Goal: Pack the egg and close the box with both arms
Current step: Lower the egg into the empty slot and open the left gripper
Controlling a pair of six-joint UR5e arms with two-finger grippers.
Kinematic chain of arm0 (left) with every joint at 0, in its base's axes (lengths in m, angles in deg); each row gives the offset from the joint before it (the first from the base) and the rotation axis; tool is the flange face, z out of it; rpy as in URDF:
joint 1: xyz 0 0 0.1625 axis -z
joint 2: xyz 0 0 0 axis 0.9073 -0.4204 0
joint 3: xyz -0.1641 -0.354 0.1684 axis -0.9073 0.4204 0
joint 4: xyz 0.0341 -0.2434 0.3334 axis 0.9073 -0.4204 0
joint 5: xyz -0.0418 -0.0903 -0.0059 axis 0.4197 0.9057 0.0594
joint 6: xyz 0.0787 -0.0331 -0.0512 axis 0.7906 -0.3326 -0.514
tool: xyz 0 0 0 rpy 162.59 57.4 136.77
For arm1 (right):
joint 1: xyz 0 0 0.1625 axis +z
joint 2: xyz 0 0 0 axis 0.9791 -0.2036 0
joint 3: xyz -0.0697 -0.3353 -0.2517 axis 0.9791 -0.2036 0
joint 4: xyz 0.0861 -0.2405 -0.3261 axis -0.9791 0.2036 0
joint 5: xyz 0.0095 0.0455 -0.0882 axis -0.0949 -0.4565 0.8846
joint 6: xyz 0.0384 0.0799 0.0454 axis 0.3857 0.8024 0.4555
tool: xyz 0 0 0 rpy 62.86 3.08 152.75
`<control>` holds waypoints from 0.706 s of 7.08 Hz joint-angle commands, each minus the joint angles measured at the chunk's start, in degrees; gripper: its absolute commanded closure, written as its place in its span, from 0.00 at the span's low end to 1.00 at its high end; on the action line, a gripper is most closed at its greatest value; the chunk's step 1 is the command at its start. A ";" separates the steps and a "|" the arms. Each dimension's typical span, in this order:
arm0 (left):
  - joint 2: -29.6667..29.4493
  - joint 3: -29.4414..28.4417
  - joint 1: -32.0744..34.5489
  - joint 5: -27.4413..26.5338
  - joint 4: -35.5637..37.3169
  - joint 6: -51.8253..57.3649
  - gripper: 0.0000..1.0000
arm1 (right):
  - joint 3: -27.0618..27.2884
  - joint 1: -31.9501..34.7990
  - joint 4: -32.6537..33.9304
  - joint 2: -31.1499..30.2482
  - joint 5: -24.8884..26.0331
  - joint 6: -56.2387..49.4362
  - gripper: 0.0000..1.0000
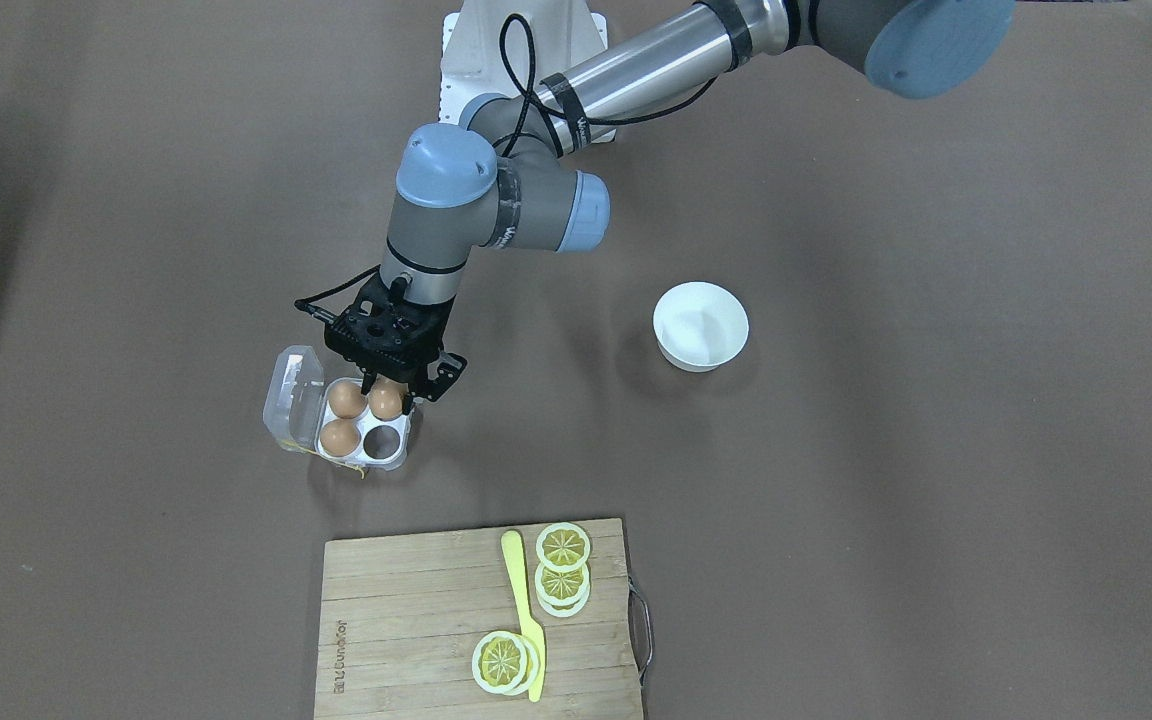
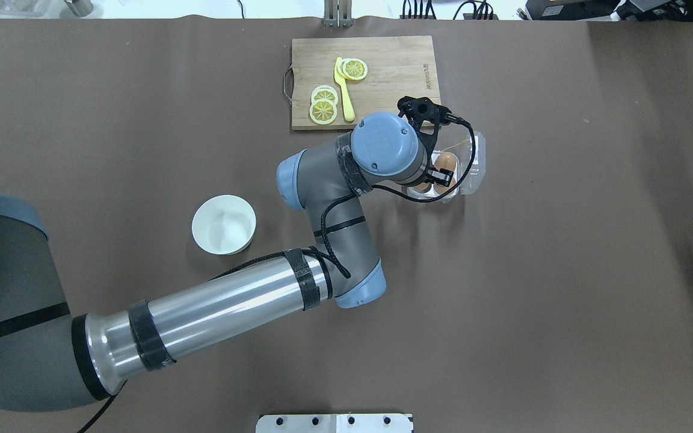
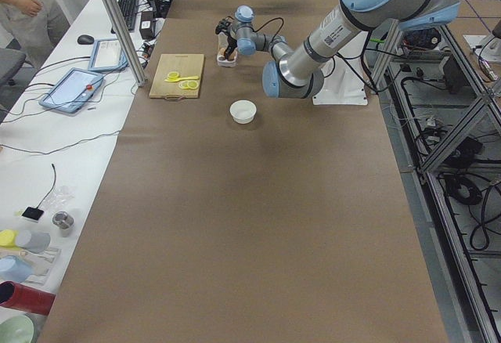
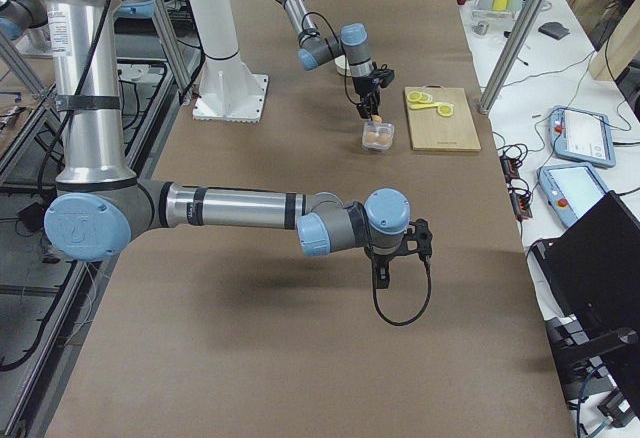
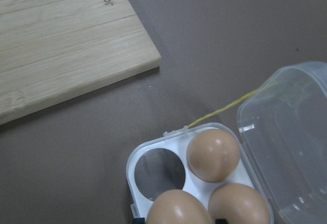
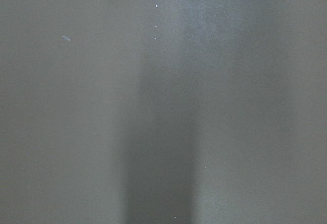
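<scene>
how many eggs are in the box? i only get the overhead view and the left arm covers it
Observer: The front view shows three eggs seated in the box, and the left gripper opening just over it.
Operator: any cup free
Observer: One. The left wrist view shows an empty cup in the row nearer the board.
Operator: where's the right arm, not in my view
Observer: The right-side view shows the right gripper hanging low over the table, well away from the box.
</scene>
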 commanded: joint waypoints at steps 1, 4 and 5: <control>0.00 0.09 -0.06 -0.05 0.00 0.00 0.23 | -0.03 0.00 0.09 0.01 0.07 0.00 0.00; -0.61 0.96 0.12 0.48 2.18 -3.41 0.04 | -0.03 0.00 0.09 -0.08 0.07 0.00 0.00; -0.70 4.19 0.47 1.09 9.68 -3.51 0.03 | -0.12 0.00 0.00 0.01 0.16 0.00 0.00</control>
